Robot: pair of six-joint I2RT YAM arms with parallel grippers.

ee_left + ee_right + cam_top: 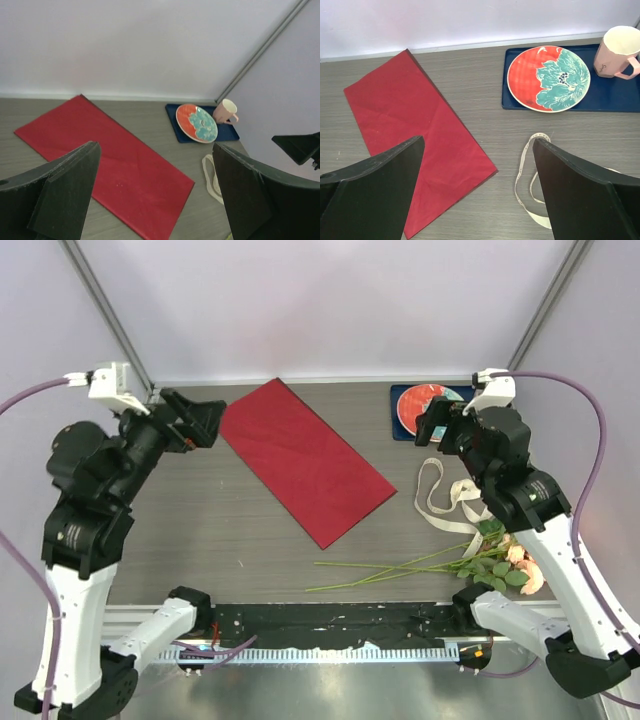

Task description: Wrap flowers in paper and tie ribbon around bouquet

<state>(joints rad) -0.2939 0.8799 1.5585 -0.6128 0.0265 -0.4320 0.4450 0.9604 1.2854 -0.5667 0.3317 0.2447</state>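
"Both hands free then?"

"Yes. My left gripper [205, 422] and right gripper [432, 423] hung with jaws wide apart, holding nothing. The paper [305, 460] lay flat in the middle. The flowers [505, 565] lay nearer me on the right, with the ribbon [440, 502] just beyond."

"Which step?"

"The first, I judged: lift the flowers onto the paper."

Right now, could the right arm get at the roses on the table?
Probably, at the stems. The roses lie close to the right arm's base, blooms hard against its forearm, an awkward spot. But the stems stretch left in the open, and the right end effector is open and holds nothing.
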